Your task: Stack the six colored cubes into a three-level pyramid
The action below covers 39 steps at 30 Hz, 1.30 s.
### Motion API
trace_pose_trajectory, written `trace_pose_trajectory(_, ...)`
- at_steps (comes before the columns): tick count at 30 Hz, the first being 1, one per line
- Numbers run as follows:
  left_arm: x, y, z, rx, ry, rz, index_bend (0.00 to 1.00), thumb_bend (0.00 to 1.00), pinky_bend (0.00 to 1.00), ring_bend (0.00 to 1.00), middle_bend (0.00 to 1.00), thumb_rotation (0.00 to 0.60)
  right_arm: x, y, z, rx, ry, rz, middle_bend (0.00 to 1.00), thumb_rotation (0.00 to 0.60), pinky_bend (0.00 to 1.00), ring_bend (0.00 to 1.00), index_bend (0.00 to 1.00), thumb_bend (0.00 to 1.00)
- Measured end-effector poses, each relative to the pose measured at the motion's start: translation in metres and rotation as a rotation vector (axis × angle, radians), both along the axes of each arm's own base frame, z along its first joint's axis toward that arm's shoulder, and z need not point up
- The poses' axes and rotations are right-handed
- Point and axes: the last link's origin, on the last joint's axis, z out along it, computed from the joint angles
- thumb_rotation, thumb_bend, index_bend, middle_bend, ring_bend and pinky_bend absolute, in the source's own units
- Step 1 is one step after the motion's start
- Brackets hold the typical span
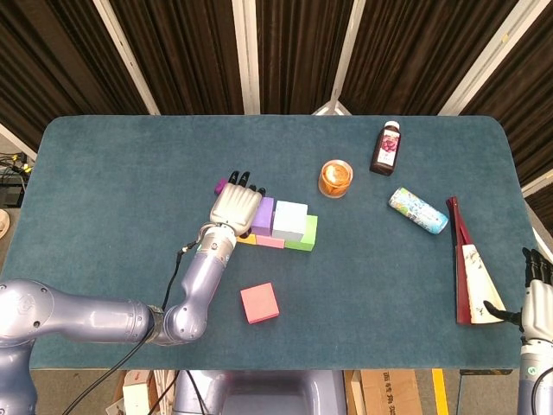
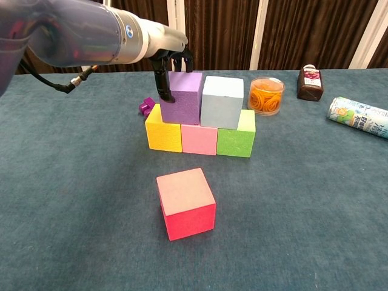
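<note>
Purple cube — second tier (leftmost), robot hand touching

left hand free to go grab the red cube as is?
Probably not yet: the left hand holds the purple cube on the second level. Once it lets go, the red cube sits alone in front, nothing blocking it.

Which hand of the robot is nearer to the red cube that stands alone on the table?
The left hand, on the purple cube just behind the red cube. The right hand is at the table's far right edge.
</note>
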Motion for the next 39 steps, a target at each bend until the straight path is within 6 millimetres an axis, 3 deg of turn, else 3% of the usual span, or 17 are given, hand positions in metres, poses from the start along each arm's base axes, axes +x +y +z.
trace_pose_trajectory(11,0.000,0.000,-0.002,-0.007,-0.001,-0.001,0.22,0.28,0.00,0.00,0.23,0.600,0.000,0.000,0.000,0.001,-0.001,-0.003,0.07,0.600,0.00,0.00,0.04,0.10)
trace_pose_trajectory(21,0.000,-0.001,0.001,0.002,0.021,-0.004,0.08,0.26,0.00,0.00,0.06,0.600,0.000,0.000,0.000,0.001,-0.002,-0.003,0.07,0.600,0.00,0.00,0.04,0.10)
trace_pose_trajectory(28,0.002,-0.004,0.006,-0.006,0.030,-0.009,0.05,0.26,0.00,0.00,0.02,0.600,0.000,0.000,0.001,-0.002,-0.002,-0.002,0.07,0.600,0.00,0.00,0.04,0.10)
trace_pose_trajectory(34,0.012,-0.005,0.023,0.008,-0.039,-0.046,0.05,0.26,0.00,0.00,0.02,0.600,0.001,0.000,-0.001,0.006,-0.003,0.008,0.07,0.600,0.00,0.00,0.05,0.10)
trace_pose_trajectory(39,0.018,-0.008,0.049,0.039,-0.165,-0.106,0.05,0.26,0.00,0.00,0.03,0.600,0.005,0.000,-0.002,0.018,-0.019,0.044,0.07,0.600,0.00,0.00,0.08,0.10)
